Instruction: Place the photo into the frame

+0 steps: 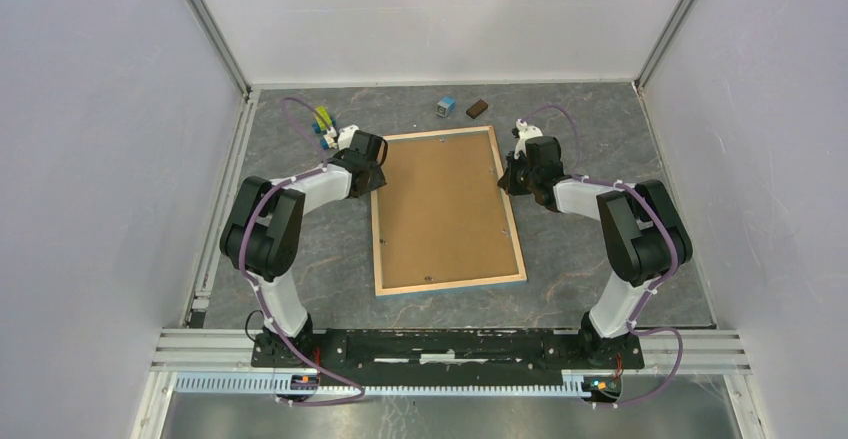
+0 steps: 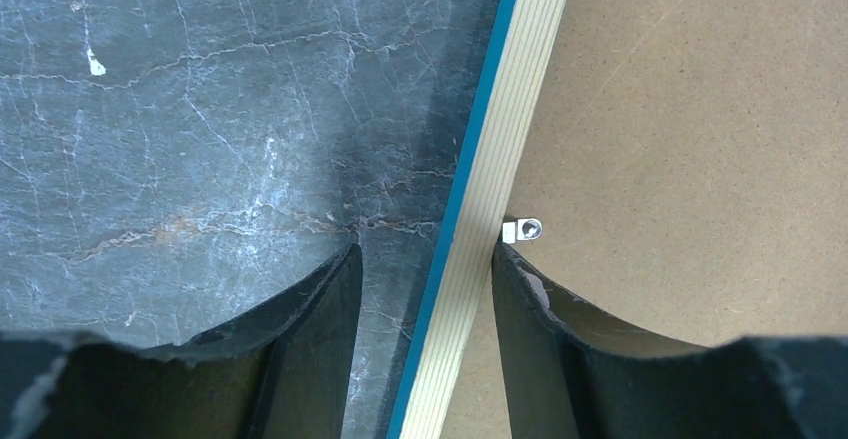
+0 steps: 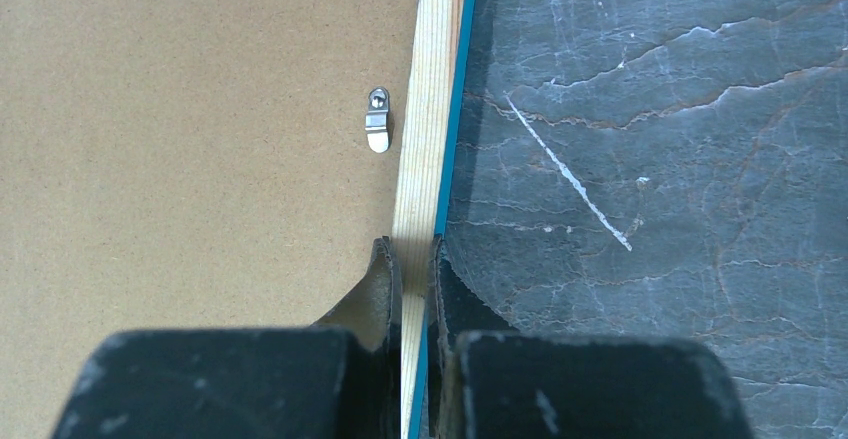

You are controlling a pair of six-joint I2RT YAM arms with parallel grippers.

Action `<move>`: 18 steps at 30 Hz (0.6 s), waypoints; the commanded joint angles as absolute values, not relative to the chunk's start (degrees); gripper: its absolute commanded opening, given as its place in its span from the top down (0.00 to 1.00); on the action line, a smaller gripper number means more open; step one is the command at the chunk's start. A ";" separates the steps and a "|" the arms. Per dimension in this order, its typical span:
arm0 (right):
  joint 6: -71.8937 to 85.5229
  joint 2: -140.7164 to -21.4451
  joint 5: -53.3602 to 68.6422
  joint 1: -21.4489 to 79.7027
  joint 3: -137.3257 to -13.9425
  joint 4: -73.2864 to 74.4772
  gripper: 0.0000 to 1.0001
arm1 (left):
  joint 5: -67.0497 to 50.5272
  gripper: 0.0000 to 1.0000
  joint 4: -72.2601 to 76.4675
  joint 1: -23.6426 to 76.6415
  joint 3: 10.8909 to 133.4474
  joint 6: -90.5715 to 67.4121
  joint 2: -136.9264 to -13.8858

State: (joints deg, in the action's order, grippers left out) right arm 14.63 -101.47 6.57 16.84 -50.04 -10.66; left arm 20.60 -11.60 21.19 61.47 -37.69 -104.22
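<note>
Here's the frame (image 1: 449, 285), lying flat in the middle of the grey marbled worktop (image 1: 590, 259). Its pale wooden back is facing up and there's a thin line of bright blue along the outer edge. The brown backing board (image 1: 445, 209) fills the opening inside the rim.

Over on the frame's right side, the right claw (image 3: 412, 269) is pressed together on the wooden rail. One finger (image 3: 382, 284) sits on the board side and the other is on the worktop side, with the rail pinched between them. Just ahead of it, a small metal clip (image 3: 377, 119) lies on the board right beside the rail.

Across on the frame's left side, the left claw (image 2: 425, 259) is spread and straddles the rail. The outer finger (image 2: 320, 339) hangs over the bare worktop, with a strip of grey stone showing between it and the blue edge. The inner finger (image 2: 540, 329) is over the board, tight against the rail's inner edge, though whether it actually touches can't be made out. A little silver tab (image 2: 522, 229) sits just past that fingertip, butted against the wood.

Both arms reach in from the near edge, elbows out, and meet the frame on its far half.

At the far end of the worktop, well clear of the frame, sit a small blue cube (image 1: 446, 106) and a dark brown block (image 1: 477, 109). There's also a cluster of yellow, green and blue pieces (image 1: 323, 124) beyond the left wrist. Any marking on these is too small to read.
</note>
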 commanded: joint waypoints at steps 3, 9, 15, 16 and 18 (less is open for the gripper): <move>12.84 -105.29 9.70 17.83 -48.78 -2.64 1.00 | 21.57 0.45 -10.62 20.74 61.89 -37.20 -105.11; 12.86 -105.37 9.76 17.84 -48.86 -2.72 1.00 | 21.71 0.50 -11.30 20.49 62.66 -37.13 -106.05; 12.83 -105.42 9.84 17.77 -48.96 -2.72 1.00 | 21.62 0.54 -11.68 20.33 63.01 -36.96 -106.01; 12.87 -105.38 9.85 17.81 -48.96 -2.72 1.00 | 21.38 0.52 -11.77 20.33 62.86 -36.98 -105.78; 12.86 -105.34 9.79 17.84 -49.04 -2.72 1.00 | 20.60 0.48 -11.89 20.37 62.52 -36.97 -105.24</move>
